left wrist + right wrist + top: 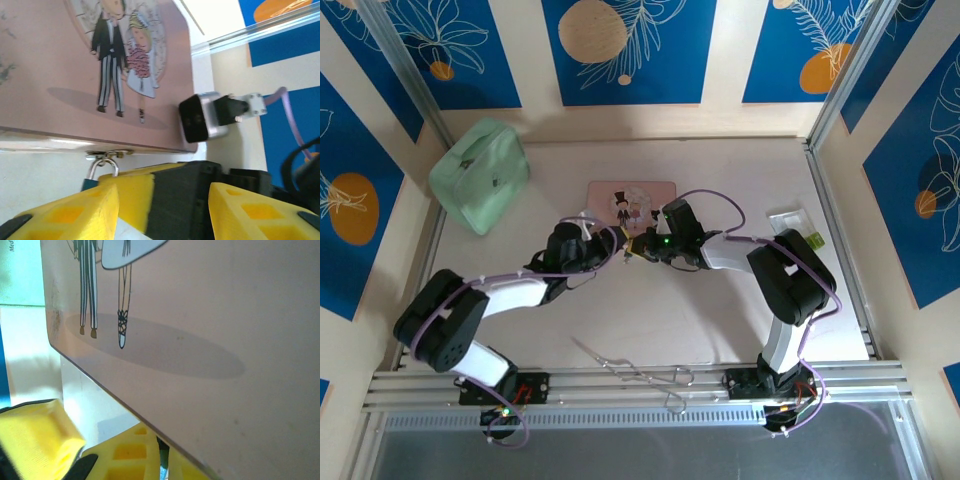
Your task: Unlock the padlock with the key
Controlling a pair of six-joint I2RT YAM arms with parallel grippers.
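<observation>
The padlock (94, 181), a small blue body on a silver shackle, hangs from the hasp on the front edge of the pink picture box (60, 75). My left gripper (162, 207) is open just below it, and one yellow finger (75, 215) covers part of the lock's body. A yellow and black finger (165, 200) of my right gripper stands between the left jaws. In the right wrist view my right gripper (162, 455) is shut under the box edge (200, 365), with a teal sliver in the slit. The key is hidden. From above, both grippers (632, 246) meet at the box front (631, 203).
A mint green pouch (480, 175) lies at the back left. Long metal forceps (640, 373) rest near the front rail between the arm bases. A small white tray (795, 222) sits at the right. Purple cables (715, 205) loop over both arms.
</observation>
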